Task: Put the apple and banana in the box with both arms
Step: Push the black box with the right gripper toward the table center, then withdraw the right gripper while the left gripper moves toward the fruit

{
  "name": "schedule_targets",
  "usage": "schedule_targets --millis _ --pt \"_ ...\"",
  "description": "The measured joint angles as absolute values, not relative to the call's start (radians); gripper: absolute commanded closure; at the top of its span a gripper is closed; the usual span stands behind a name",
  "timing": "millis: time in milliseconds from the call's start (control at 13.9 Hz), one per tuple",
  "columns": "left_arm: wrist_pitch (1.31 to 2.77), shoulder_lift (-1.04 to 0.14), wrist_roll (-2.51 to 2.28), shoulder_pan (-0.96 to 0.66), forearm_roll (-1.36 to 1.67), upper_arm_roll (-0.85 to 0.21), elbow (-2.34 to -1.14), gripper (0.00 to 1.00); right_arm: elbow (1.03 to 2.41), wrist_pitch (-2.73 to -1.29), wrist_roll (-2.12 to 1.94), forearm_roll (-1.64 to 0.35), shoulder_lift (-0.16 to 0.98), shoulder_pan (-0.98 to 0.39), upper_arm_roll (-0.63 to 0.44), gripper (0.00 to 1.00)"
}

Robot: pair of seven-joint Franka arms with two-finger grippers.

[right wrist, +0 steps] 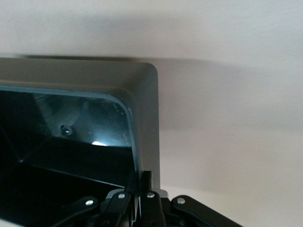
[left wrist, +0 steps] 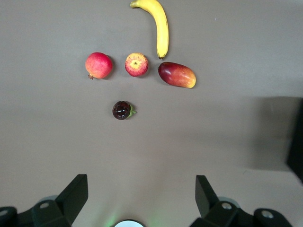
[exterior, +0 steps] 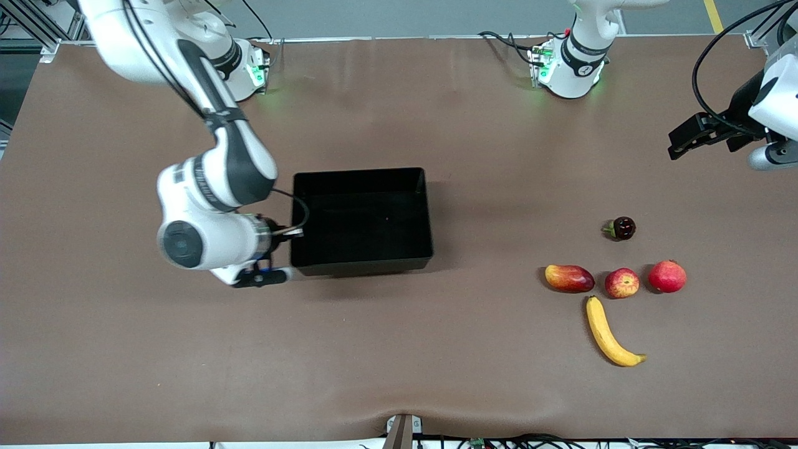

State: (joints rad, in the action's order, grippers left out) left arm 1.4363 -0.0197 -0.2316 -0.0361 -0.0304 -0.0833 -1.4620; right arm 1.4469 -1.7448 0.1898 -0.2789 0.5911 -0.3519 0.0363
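Note:
The black box (exterior: 361,178) is held up open-topped over the middle of the table, toward the right arm's end. My right gripper (exterior: 293,237) is shut on the box's end wall (right wrist: 147,109), one finger inside and one outside (right wrist: 141,176). The apple (exterior: 621,283) (left wrist: 136,65) lies toward the left arm's end, with the banana (exterior: 608,332) (left wrist: 160,26) just nearer to the front camera. My left gripper (exterior: 686,138) hangs open and empty over the table's edge at the left arm's end, with its fingers wide apart (left wrist: 141,179).
A red-yellow mango (exterior: 569,278) and a red round fruit (exterior: 667,276) flank the apple. A small dark fruit (exterior: 622,228) lies farther from the front camera than the apple. Nothing shows inside the box.

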Motion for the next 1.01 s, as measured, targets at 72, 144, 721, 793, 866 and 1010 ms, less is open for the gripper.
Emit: schedule_targets --millis 72,144,721,793,866,1010 --pt "1.436 -0.020 -0.232 -0.036 -0.030 -0.083 -1.462 0.00 1.452 -1.771 0.211 -0.293 0.607 -0.385 0.036 1.00" --pt "1.436 -0.020 -0.232 -0.036 -0.030 -0.083 -1.462 0.00 1.456 -1.799 0.243 -0.300 0.624 -0.419 0.036 1.00" --pt "1.436 -0.020 -0.232 -0.036 -0.030 -0.083 -1.462 0.00 1.456 -1.925 0.450 -0.318 0.680 -0.542 0.027 0.00" --pt "1.436 -0.020 -0.232 -0.036 -0.030 -0.083 -1.462 0.00 1.451 -1.921 0.458 -0.318 0.680 -0.536 0.022 0.00" --pt "1.436 -0.020 -0.232 -0.036 -0.030 -0.083 -1.462 0.00 1.442 -1.901 0.460 -0.318 0.679 -0.525 0.018 0.00" --pt "1.436 -0.020 -0.232 -0.036 -0.030 -0.083 -1.462 0.00 1.394 -1.812 0.460 -0.318 0.674 -0.481 0.013 0.00"
